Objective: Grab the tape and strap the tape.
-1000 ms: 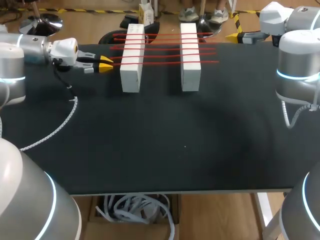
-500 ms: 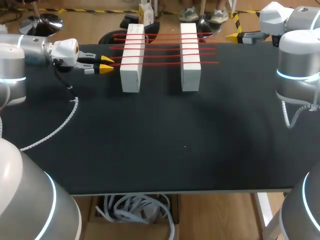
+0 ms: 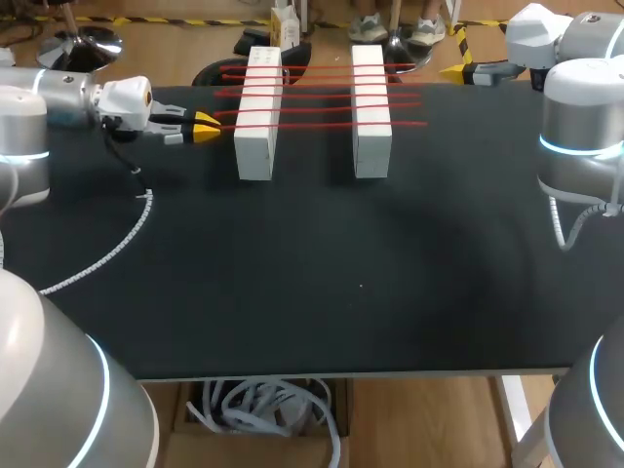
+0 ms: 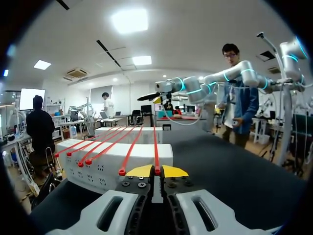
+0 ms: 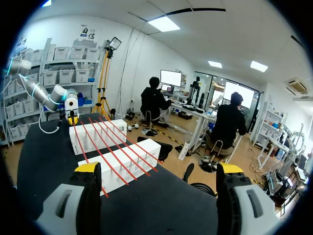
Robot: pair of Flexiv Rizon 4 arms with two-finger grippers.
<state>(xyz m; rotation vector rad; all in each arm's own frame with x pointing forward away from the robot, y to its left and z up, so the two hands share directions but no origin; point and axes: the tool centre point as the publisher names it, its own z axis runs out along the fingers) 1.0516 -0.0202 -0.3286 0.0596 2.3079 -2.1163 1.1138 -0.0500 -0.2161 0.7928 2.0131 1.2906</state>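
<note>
head view: left gripper [image 3: 203, 125] at the far left of the table [image 3: 322, 283], yellow tips drawn together on the end of the nearest red tape [image 3: 322, 123], which runs taut over the left white block [image 3: 255, 151] and the right white block [image 3: 371, 156] alongside its fellow strands; right gripper open at the top right, by the far edge of the table. left wrist view: left gripper [image 4: 157, 172] clenched, the knobbed end of the red tape [image 4: 155, 147] pinched between the two tips, just short of the left white block [image 4: 105, 174]. right wrist view: right gripper [image 5: 159, 169] released, fingers spread wide with nothing between them, well apart from the blocks on their far side; the red tape [image 5: 83, 147] crosses both blocks. hazards, as judged: the hold is on the very end of a thin strand, so a pull could slip it from the tips; a pull off the strand's line could drag or tip the left white block; neighbouring strands lie close and could snag. change: half a second ago the left tips stood apart astride the tape's end; now they have closed on it, the arm hardly shifted; right arm unchanged.
</note>
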